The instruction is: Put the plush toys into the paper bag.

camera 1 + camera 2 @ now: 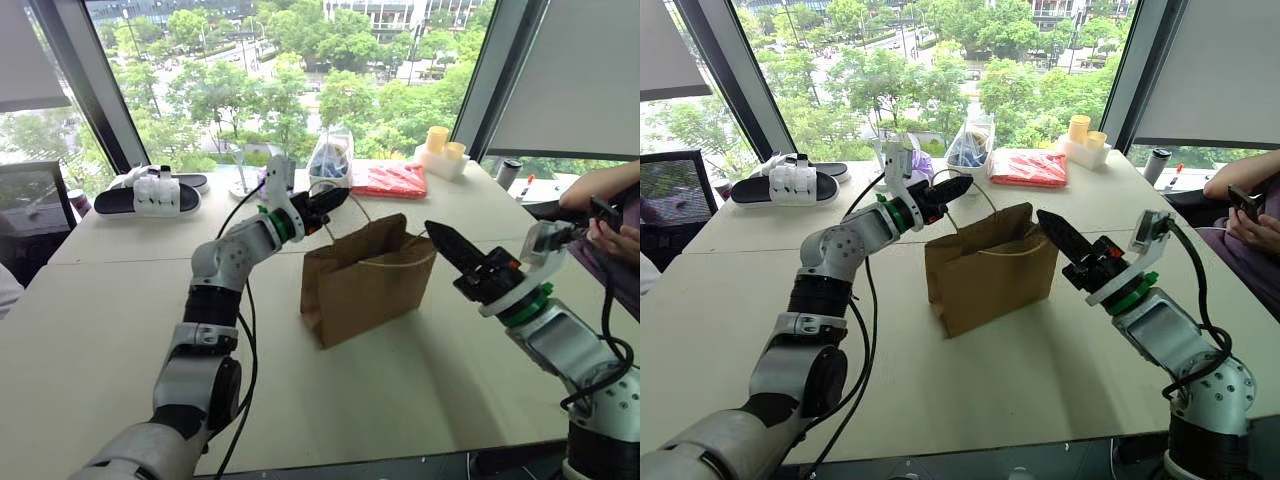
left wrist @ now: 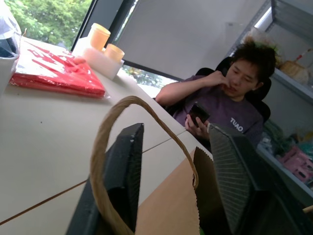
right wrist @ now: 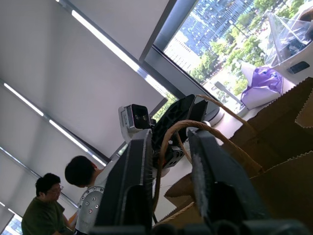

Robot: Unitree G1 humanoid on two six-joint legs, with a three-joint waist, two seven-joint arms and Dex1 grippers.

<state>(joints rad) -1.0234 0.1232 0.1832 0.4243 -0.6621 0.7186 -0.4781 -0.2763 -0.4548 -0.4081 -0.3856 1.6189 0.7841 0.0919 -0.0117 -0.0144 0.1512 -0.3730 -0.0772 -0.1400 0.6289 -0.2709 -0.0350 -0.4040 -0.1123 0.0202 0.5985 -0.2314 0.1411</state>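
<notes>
The paper bag [image 1: 362, 277] stands upright in the middle of the table [image 1: 120, 300], its mouth open and its twine handles [image 2: 110, 147] arched above it. The left gripper [image 1: 328, 204] hovers at the bag's far top edge, fingers spread around one handle loop without pinching it, while the right gripper [image 1: 447, 243] hangs just beside the bag's near right edge, fingers parted and seemingly empty. Behind lie a red packet [image 1: 392, 180], a clear plastic bag [image 1: 331, 158] and slippers [image 1: 152, 192]; a seated person [image 2: 222, 105] looks at a phone.

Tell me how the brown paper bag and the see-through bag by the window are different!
The paper bag is brown, so you can't see inside; the clear bag shows blue things inside. The paper bag stands mid-table with twine handles; the clear bag sits farther back near the window. Both stand upright on the table.
</notes>
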